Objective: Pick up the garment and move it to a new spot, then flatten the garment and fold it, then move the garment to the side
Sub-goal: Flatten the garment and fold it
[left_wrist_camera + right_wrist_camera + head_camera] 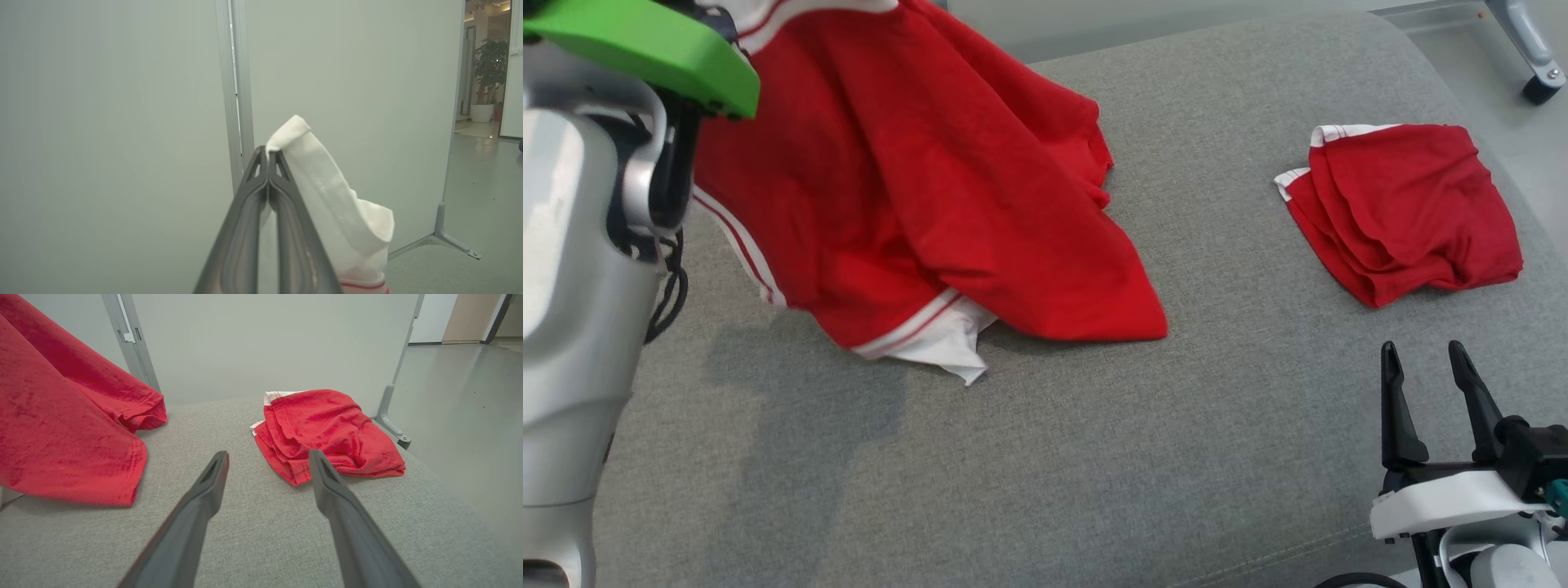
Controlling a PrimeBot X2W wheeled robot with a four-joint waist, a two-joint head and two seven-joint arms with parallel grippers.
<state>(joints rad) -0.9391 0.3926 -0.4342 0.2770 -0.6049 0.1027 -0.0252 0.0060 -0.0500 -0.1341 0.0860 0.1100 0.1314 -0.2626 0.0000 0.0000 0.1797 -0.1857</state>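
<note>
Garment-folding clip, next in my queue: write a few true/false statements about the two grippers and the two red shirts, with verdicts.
1. The left gripper is shut on a white-trimmed part of the red shirt. True.
2. The right gripper grips the folded red shirt. False: its fingers are spread and it holds nothing, and it is apart from that shirt, over the grey cushion.
3. The red shirt lies spread flat on the cushion. False: it hangs from the left gripper, with its lower part draped on the cushion.
4. In the head view, the folded red shirt lies to the right of the hanging one. True.
</note>
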